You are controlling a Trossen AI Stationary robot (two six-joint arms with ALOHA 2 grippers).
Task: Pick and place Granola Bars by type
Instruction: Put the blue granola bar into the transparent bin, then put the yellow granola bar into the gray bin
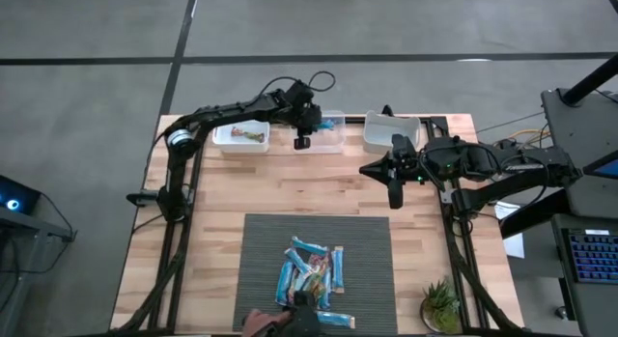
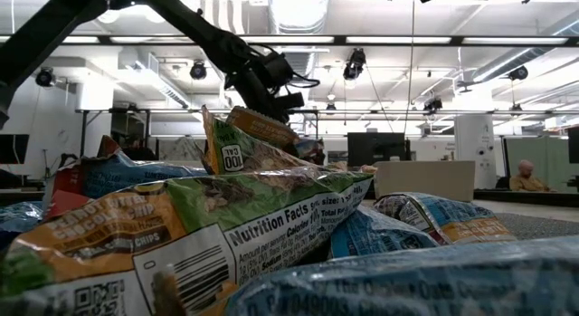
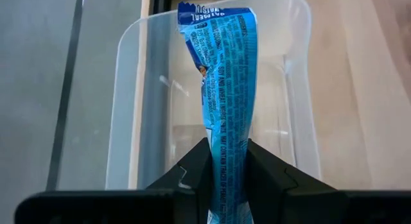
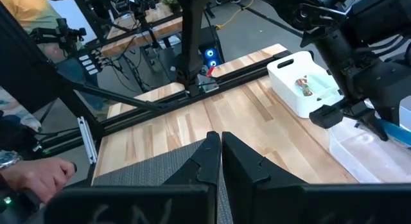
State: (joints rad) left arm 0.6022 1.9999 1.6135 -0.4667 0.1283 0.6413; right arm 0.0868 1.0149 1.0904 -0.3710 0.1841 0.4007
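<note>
Left wrist view: left gripper (image 3: 228, 169) clamped on blue granola bar (image 3: 225, 70), hanging over clear bin (image 3: 128, 121); right gripper (image 4: 221, 147) closed, empty, above table (image 4: 257, 121)

"Nutrition Facts", "Calories" and "Total" stand on the nearest green wrapper (image 2: 271, 216) in the low view; "100" on the upright one behind (image 2: 237, 148). The blue bar's (image 3: 225, 89) larger print reads "Oatmeal Raisin".

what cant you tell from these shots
- High view: the left gripper hides part of the blue bar it holds over the clear bin.
- High view: a person's hand is cut off by the edge.
- Low view: the bar pile blocks the table behind.
</note>
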